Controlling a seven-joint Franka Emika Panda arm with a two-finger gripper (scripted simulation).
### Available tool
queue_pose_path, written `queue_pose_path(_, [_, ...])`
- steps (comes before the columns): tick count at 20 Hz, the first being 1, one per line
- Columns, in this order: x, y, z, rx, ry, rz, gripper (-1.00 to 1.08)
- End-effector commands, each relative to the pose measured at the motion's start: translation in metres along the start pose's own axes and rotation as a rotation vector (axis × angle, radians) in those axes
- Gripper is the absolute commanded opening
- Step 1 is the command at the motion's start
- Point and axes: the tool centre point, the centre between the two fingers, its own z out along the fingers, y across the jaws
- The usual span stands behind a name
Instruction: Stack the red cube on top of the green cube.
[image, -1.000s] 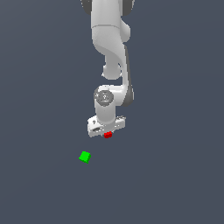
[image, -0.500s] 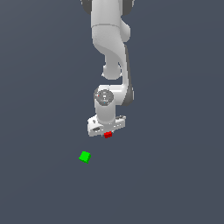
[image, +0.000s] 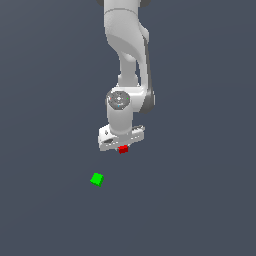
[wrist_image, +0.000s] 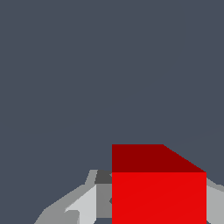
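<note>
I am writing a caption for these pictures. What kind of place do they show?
Probably a bare simulated test scene, not a real room: a flat, featureless grey-blue floor, a small bright-red cube at the white robot hand, and a small bright-green cube.

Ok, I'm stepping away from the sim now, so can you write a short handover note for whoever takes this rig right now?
Gripper: raised off the floor with the red cube, which sits held between the jaws in the wrist view.
Green cube: alone on the floor, nearer the camera and toward the exterior view's left of the gripper, untouched.
Done: gripper lowered onto the red cube, cube grasped, lift begun.
Left: finish the lift, carry over the green cube, set the red cube squarely on top, release.
</note>
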Motion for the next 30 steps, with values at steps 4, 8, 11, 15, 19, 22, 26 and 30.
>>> queue_pose_path(4, [0.000,0.000,-0.035,-0.001,0.001,0.000,-1.00])
queue_pose_path(8, [0.001,0.000,-0.049,-0.001,0.001,0.000,-1.00])
queue_pose_path(11, [0.001,0.000,-0.052,-0.001,0.001,0.000,-1.00])
queue_pose_path(15, [0.002,0.002,-0.050,-0.001,0.002,0.000,-1.00])
queue_pose_path(19, [0.006,0.009,-0.047,-0.001,0.002,0.000,-1.00])
queue_pose_path(22, [0.011,0.017,-0.044,-0.001,0.002,0.000,-1.00])
queue_pose_path(26, [0.021,0.032,-0.038,-0.001,0.002,0.000,-1.00])
queue_pose_path(30, [0.033,0.051,-0.030,-0.001,0.002,0.000,-1.00])
